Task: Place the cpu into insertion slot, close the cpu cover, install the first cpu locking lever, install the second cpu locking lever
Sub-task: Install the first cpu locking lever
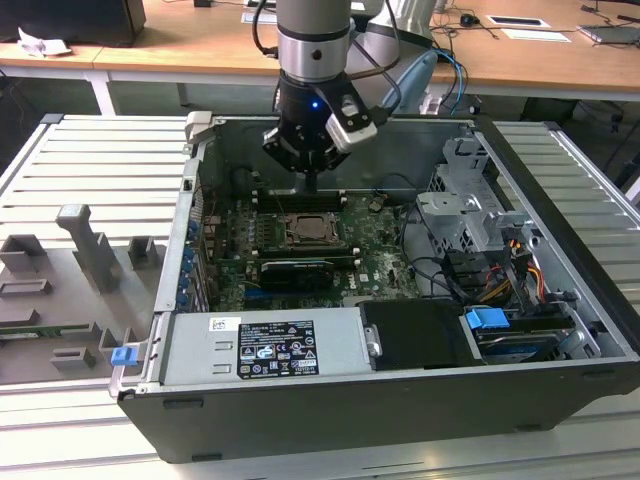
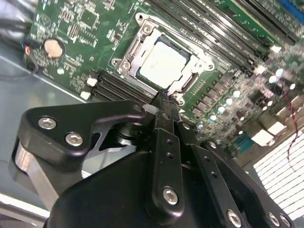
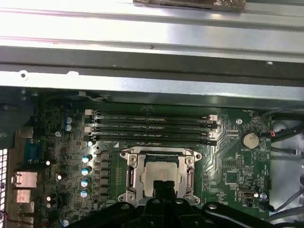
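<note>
**Chip seated under its cover, jaws closed beside the socket**

The cpu (image 2: 164,64) lies flat in the insertion slot (image 3: 161,152), its pale metal face turned upward and showing through the square window of the cpu cover (image 3: 134,172). The cover is folded down over the chip, and its silvery rim frames the chip on all sides. Whether the thin locking levers along the socket's edges are latched cannot be made out.

The jaws are pressed together with no gap between them, and they hold nothing. In both wrist views their narrow dark tip points down at the edge of the socket frame, just beside the chip. Whether the tip touches the metal there cannot be told. In the exterior view the arm (image 1: 312,40) stands upright over the far side of the socket, above the long black memory slots (image 3: 152,126).

The socket sits in a green circuit board (image 3: 232,161) that carries a round coin battery (image 3: 248,139). The board lies inside an open computer case (image 1: 400,400), which rests on a ribbed metal surface (image 1: 90,170). Grey holders (image 1: 90,245) stand on the surface at the exterior view's left.
</note>
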You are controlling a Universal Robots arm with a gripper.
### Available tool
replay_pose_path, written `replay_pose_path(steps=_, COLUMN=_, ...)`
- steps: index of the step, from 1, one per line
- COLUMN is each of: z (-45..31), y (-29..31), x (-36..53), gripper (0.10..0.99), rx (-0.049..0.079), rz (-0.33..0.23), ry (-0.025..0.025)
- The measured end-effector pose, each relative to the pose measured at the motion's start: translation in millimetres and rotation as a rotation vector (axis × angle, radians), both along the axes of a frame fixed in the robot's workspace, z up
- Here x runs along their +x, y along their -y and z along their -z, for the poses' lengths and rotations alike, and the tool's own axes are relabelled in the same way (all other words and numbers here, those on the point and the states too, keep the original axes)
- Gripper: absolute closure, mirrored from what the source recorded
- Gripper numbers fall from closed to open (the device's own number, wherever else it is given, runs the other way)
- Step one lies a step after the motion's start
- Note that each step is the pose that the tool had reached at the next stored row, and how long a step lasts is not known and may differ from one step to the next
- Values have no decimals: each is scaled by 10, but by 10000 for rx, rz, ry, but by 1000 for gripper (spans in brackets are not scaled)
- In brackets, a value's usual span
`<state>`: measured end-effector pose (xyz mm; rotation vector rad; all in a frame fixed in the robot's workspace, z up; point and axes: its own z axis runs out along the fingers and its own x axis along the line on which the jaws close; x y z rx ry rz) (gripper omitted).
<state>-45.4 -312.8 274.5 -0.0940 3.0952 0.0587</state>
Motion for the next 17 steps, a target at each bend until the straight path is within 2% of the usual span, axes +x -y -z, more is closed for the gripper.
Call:
replay_pose_path(steps=2, z=0, y=0, x=0, gripper=980, rx=0, rz=-692, ry=0)
replay_pose_path(steps=5, z=0, y=0, x=0, gripper=980, rx=0, rz=-1413, ry=0)
replay_pose_path(steps=8, z=0, y=1, x=0, gripper=980, rx=0, rz=-1867, ry=0)
replay_pose_path(steps=17, z=0, y=1, x=-42, gripper=980, rx=0, rz=-2028, ry=0)
